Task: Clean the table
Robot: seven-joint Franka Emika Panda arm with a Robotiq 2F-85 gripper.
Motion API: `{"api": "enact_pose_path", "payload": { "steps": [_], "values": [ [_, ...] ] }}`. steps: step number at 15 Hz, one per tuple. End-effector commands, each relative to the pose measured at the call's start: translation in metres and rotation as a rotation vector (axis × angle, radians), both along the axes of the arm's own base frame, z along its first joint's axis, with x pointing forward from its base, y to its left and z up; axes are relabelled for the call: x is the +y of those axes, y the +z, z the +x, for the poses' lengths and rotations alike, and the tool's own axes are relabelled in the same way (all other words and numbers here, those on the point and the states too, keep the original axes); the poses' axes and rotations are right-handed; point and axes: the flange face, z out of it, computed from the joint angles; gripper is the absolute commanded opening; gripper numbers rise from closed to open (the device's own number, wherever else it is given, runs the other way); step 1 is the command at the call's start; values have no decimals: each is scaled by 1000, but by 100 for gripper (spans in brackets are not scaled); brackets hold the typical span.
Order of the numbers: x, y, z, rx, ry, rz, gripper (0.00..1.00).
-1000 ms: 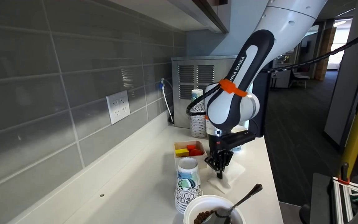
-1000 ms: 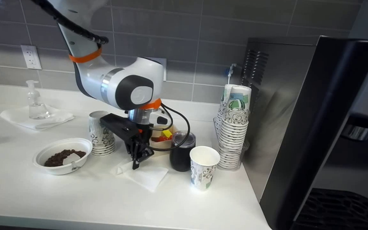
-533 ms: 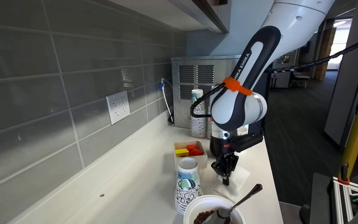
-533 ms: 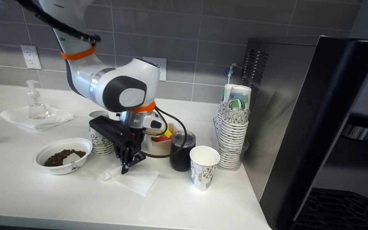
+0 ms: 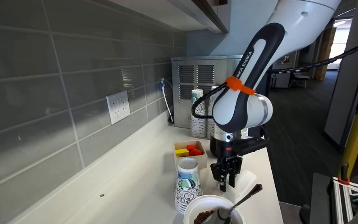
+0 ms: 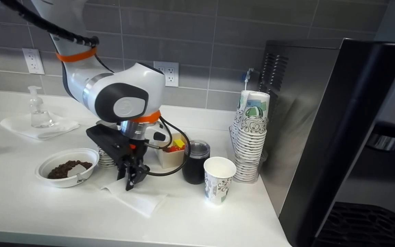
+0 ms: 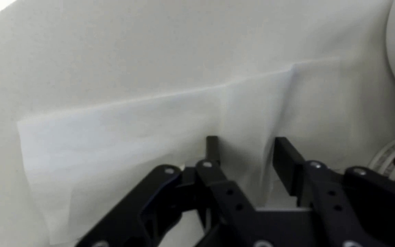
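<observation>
The table is the cream countertop [image 5: 129, 199], which shows in both exterior views [image 6: 190, 224] and in the wrist view [image 7: 115, 51]. A thin white napkin [image 6: 144, 202] lies on it, folded and creased; it also shows in the wrist view [image 7: 115, 144] and, partly hidden, in an exterior view [image 5: 246, 181]. My gripper [image 6: 124, 183] points down at the napkin's end near the bowl. In the wrist view the fingers [image 7: 247, 139] stand apart, with a raised crease of the napkin between them. Whether the fingertips touch the napkin or the table, I cannot tell.
A white bowl [image 6: 63, 183] of brown cereal with a spoon [image 5: 248, 196] and a stack of paper cups [image 5: 187, 189] stand close by. A box of coloured blocks [image 6: 171, 159], a black tumbler [image 6: 194, 171], a paper cup [image 6: 218, 187] and tall cup stacks [image 6: 250, 151] are on the other side.
The gripper and the napkin have moved together along the table toward the bowl and slightly toward the front edge. The fingers looked close together before and are now spread apart.
</observation>
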Motion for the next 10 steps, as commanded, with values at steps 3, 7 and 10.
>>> {"api": "enact_pose_path", "payload": {
  "steps": [3, 7, 10],
  "values": [
    [9, 8, -19, -11, 31, -7, 95],
    [32, 32, -46, -66, 114, -53, 100],
    [54, 65, -14, -131, 139, -133, 100]
  ]
}}
